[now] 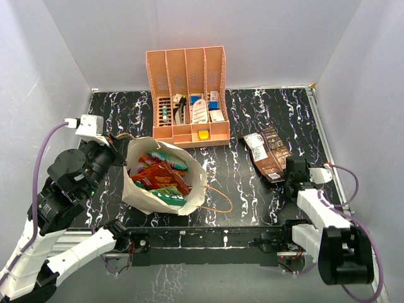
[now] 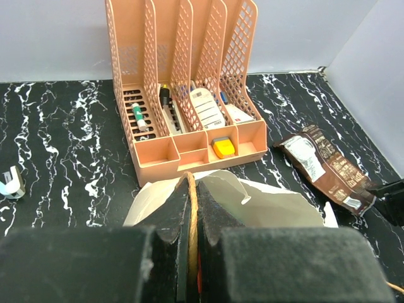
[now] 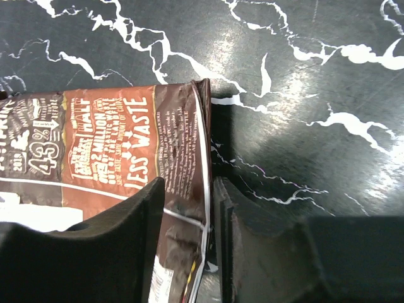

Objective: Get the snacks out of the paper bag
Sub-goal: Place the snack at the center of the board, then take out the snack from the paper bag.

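The paper bag (image 1: 140, 196) lies open at the left-middle of the table, its mouth facing up. Inside it are a red packet (image 1: 154, 175), a teal-white one (image 1: 172, 161) and a green one (image 1: 169, 197). My left gripper (image 1: 118, 151) is at the bag's far-left rim, shut on its cord handle (image 2: 191, 208); the bag's pale inside (image 2: 271, 205) shows below the fingers. A brown snack packet (image 1: 268, 153) lies flat on the table to the right. My right gripper (image 1: 291, 172) is at its near end, jaws narrowly open astride the packet's edge (image 3: 177, 151).
The peach slotted organizer (image 1: 189, 76) with small boxes and bottles stands at the back middle, just behind the bag. The bag's other cord handle (image 1: 221, 201) lies looped on the table. A small white-and-blue object (image 2: 11, 180) sits at the left. Grey walls enclose the table.
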Action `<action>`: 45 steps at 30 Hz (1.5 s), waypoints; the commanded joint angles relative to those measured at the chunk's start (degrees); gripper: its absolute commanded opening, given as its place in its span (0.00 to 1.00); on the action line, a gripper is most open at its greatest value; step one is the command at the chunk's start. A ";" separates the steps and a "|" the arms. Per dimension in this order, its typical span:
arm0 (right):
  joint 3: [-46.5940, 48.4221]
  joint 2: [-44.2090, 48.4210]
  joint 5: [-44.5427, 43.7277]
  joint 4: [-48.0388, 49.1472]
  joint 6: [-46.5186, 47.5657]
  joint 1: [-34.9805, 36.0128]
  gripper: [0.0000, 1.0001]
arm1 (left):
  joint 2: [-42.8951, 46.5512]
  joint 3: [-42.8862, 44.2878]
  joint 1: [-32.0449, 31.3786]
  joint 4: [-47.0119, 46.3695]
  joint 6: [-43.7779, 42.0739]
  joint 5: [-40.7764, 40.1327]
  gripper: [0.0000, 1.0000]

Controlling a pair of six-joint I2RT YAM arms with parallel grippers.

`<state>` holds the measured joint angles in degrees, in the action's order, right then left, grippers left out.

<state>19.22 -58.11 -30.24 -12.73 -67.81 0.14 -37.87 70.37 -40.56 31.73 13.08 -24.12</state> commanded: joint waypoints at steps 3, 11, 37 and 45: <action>-0.17 14.57 -2.14 -6.41 5.28 0.03 0.61 | 2.03 -0.26 0.21 -4.97 0.46 3.94 0.00; 11.44 21.50 38.32 5.55 38.96 0.03 0.72 | 3.32 -1.19 0.21 -6.41 -0.79 9.16 0.00; 60.53 -23.37 25.92 -7.60 47.63 69.63 0.75 | 2.61 -0.90 0.21 -5.41 -0.08 7.60 0.00; 64.46 -31.81 15.41 -11.38 46.01 69.73 0.82 | 2.71 -0.58 0.21 -4.95 -0.06 7.38 0.00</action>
<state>80.16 -89.52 -6.04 -23.46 -22.46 69.93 -35.55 68.51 -40.56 30.00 12.88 -16.56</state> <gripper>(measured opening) 0.804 0.007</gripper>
